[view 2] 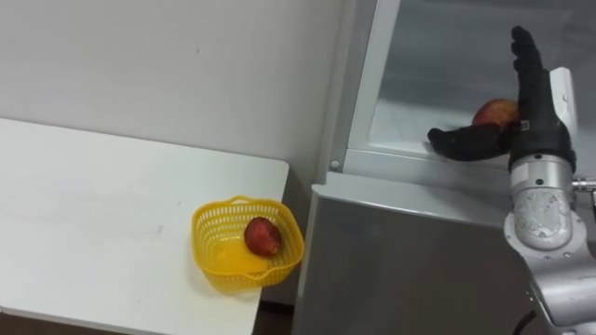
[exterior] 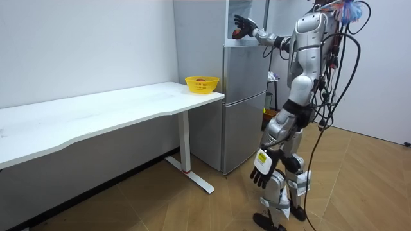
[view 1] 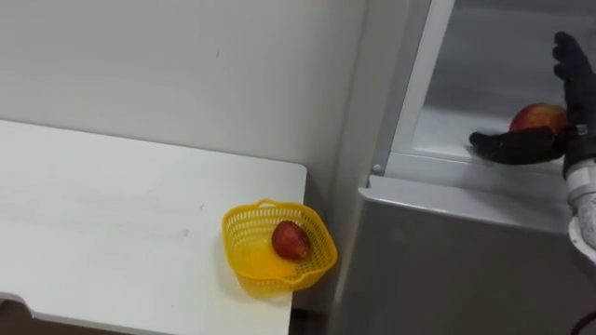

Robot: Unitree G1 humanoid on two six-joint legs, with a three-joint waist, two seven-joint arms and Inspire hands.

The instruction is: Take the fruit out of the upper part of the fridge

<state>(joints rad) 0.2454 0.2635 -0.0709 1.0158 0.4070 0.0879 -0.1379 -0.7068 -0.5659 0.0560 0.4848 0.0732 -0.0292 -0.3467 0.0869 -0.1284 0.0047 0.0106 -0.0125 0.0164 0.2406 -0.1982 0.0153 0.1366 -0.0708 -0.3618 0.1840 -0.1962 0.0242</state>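
While our left hand (exterior: 262, 172) hangs relaxed beside the leg, our right hand (view 2: 533, 130) is spread open inside the grey metal fridge's (view 2: 410, 251) upper compartment, just beside a round red-yellow apple (view 2: 492, 112). Another dark red apple (view 2: 263, 236) lies in the yellow plastic basket (view 2: 216, 240) on the white table (view 2: 93, 214).

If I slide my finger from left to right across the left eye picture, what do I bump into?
White table → yellow basket with a red apple inside → grey fridge → the robot's right hand, open, by a second apple on the upper fridge shelf.
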